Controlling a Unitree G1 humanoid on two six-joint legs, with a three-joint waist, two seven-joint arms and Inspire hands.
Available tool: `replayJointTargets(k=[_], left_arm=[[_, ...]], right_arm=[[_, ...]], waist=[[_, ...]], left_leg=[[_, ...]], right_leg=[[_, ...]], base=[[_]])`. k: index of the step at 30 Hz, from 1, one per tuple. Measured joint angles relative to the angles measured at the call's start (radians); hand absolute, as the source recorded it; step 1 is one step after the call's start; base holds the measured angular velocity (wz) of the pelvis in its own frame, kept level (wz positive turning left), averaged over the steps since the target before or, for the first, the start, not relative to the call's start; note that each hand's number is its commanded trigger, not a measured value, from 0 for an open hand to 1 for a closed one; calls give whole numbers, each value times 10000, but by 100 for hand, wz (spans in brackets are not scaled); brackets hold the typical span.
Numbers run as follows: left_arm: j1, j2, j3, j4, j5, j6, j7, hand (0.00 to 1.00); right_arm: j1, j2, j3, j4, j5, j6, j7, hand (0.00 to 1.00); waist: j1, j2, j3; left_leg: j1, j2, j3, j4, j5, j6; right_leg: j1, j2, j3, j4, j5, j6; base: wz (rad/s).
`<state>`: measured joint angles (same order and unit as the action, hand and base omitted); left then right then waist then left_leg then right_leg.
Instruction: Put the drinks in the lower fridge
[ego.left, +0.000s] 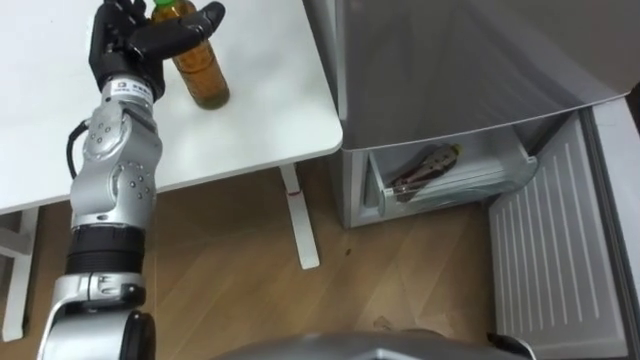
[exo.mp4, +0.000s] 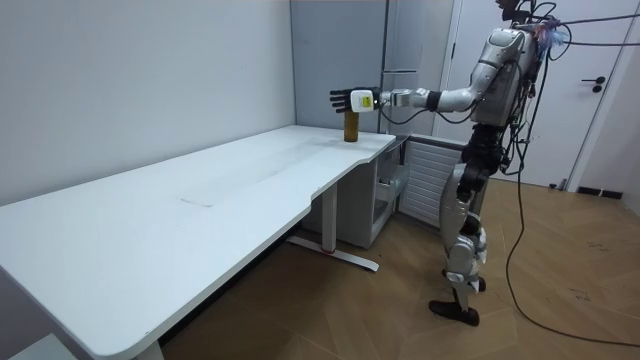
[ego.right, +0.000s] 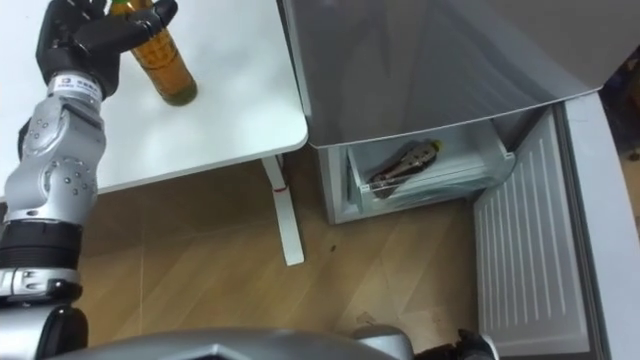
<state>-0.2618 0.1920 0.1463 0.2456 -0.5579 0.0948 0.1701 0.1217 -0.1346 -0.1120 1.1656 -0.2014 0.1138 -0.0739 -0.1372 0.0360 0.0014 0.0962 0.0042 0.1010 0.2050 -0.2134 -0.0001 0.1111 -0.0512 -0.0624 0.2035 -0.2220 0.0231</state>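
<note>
The left hand (ego.left: 130, 45) is hovering at the bottle (ego.left: 205, 75), which is standing near the table's (ego.left: 270, 110) corner beside the fridge (ego.left: 450, 60). Its fingers are spreading wide, with the thumb crossing the bottle's neck but not yet closing. One drink (ego.left: 425, 168) is already lying in the open lower compartment (ego.left: 500, 165). The task looks part done: this bottle is waiting to be gripped, carried over and placed.

From the head we look steeply down, from near, on the corner of the white table (ego.left: 270, 100). Both eye views share this corner and the fridge (ego.left: 450, 70) beside the table. The room view looks from the table's other end, well apart, along it.
</note>
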Motion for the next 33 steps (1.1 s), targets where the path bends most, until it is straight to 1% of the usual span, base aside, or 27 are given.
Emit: replayJointTargets(k=[2,4,5,6,7,8,12,14,27,33], left_arm=[[-80,48,63,233,7,138,7,0],[-131,162,68,354,12,257,14,0],[-164,180,68,396,9,280,14,11],[-255,219,68,520,4,300,13,13],[-302,259,69,549,3,303,11,8],[-323,273,69,552,3,302,6,0],[-552,308,69,792,9,303,-5,0],[-559,308,68,800,9,303,-9,0],[-559,308,68,807,6,303,-36,0],[-559,308,67,808,0,303,-36,0]], right_arm=[[-25,2,5,-69,-8,79,19,0],[-26,2,4,-142,-8,102,54,0],[-23,0,4,-142,-8,107,74,0],[-25,-1,6,-142,-8,115,129,0],[-35,-1,9,-145,-8,110,161,0],[-37,-5,9,-151,-7,109,192,0],[-60,-19,9,-153,-6,91,222,0],[-86,-37,10,-152,-6,91,222,0],[-124,-73,16,-142,2,85,221,0],[-118,-111,16,-130,2,86,214,0]], waist=[[11,0,0],[-6,-4,2],[-4,-4,3],[-3,-2,2],[-4,5,-3],[-4,8,-5],[10,42,6],[6,72,19],[-12,117,19],[-26,175,22]], left_leg=[[-3,-1,21,0,0,1],[-48,0,30,-1,0,1],[-57,0,30,0,0,1],[-73,1,28,3,0,1],[-109,1,28,8,0,1],[-132,1,28,14,0,1],[-155,2,23,13,0,2],[-164,1,23,10,0,2],[-161,4,22,7,0,2],[-143,4,24,7,0,2]], right_leg=[[-17,1,37,11,0,1],[-76,2,46,20,0,1],[-81,2,45,19,0,1],[-84,3,44,14,1,1],[-104,3,44,11,1,1],[-118,3,43,10,1,1],[-128,5,41,10,2,0],[-131,5,41,10,2,0],[-88,6,35,20,7,0],[-124,6,40,17,10,3]], base=[[-5],[0],[0],[0],[0],[0],[0],[0],[0],[0]])
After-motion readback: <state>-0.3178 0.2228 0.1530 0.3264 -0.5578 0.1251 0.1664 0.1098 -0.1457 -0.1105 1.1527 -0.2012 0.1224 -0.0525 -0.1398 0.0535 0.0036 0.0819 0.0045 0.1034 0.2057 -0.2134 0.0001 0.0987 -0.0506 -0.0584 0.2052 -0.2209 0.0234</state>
